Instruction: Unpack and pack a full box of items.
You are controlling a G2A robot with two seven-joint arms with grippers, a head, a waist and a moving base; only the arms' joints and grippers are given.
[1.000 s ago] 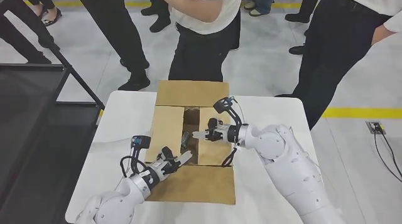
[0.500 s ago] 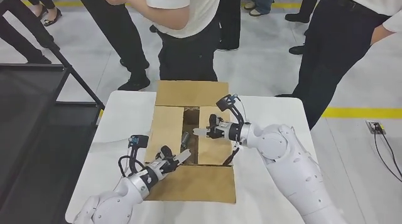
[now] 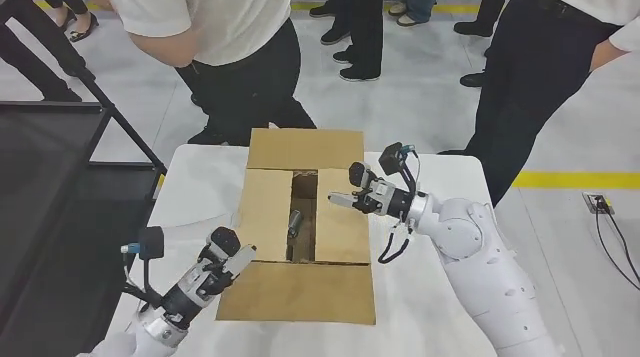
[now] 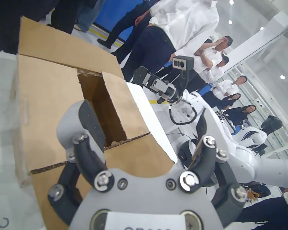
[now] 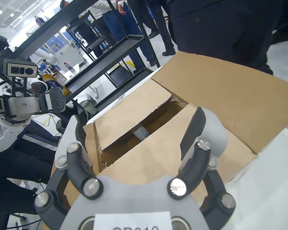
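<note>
Box (image 3: 300, 292) on table (image 3: 195, 192) — left claw (image 3: 234, 253) at its left, right claw (image 3: 343, 193) above it

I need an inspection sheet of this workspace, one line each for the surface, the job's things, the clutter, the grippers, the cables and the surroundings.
surface: white table, carrying the box.
job's things: cardboard box, end flaps folded out, side flaps half down with a gap between them; an item inside, too hidden to name.
clutter: thin clear sheet, perhaps film, beside the box.
grippers: left gripper open and empty, by the box's near corner; right gripper open and empty, over a side flap.
cables: black loop at the right wrist; cable on the floor.
surroundings: black rack beside the table; yellow line on the floor.
</note>
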